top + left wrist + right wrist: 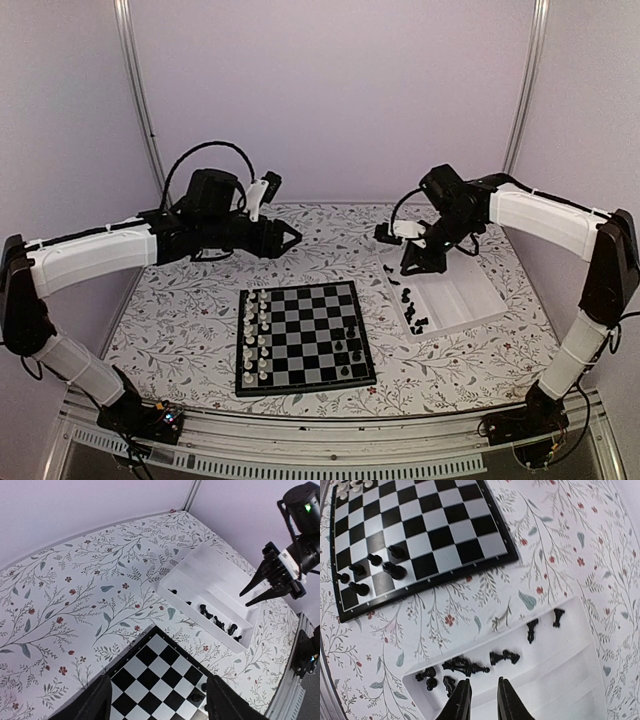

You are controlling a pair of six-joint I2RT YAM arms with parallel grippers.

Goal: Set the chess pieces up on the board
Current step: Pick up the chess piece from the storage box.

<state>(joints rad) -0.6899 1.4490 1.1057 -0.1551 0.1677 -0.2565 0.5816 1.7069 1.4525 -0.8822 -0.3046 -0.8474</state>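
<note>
The board [305, 330] lies in the middle of the table, with white chessmen [255, 335] lined along its left side. A few black chess pieces [348, 348] stand near its right edge; the right wrist view shows them upright on the board [445, 530] at its near corner [375, 567]. Several more black pieces [470, 665] lie toppled in the white tray [560, 680]. My right gripper [484, 681] hovers well above them, fingers a narrow gap apart and holding nothing. My left gripper [159, 677] hangs wide open and empty above the board's far corner [155, 680].
The ridged white tray [465, 295] sits right of the board, its pieces [410, 310] bunched along the left trough. The left wrist view shows the right gripper [247, 592] above the tray [210, 575]. A floral cloth covers the table, with walls behind.
</note>
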